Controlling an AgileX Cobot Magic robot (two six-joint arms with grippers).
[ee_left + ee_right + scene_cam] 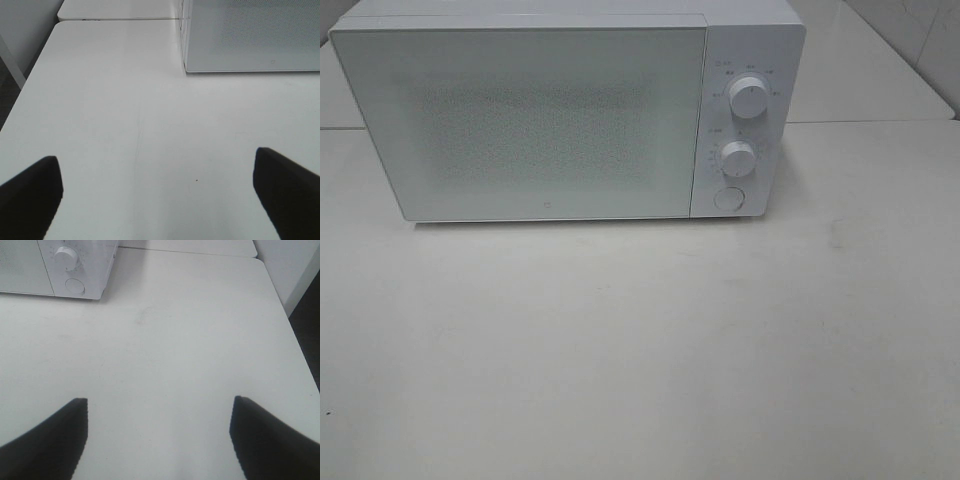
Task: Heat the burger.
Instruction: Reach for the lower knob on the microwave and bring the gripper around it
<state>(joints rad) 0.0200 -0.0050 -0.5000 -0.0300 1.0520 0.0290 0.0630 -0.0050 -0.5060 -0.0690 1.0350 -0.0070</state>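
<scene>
The burger is not in any view. A white microwave (560,110) stands at the back of the white table (640,350) with its door shut. It has two knobs, an upper knob (750,90) and a lower knob (738,155), and a round button (728,198) on its right panel. My left gripper (155,195) is open and empty above the bare table, left of the microwave's corner (250,40). My right gripper (160,435) is open and empty above the table, right of the microwave's control panel (75,265). Neither gripper shows in the exterior high view.
The table's left edge (20,100) and right edge (295,340) drop off near each gripper. A second tabletop (880,60) adjoins at the back. A white wall panel (295,265) stands at the far right.
</scene>
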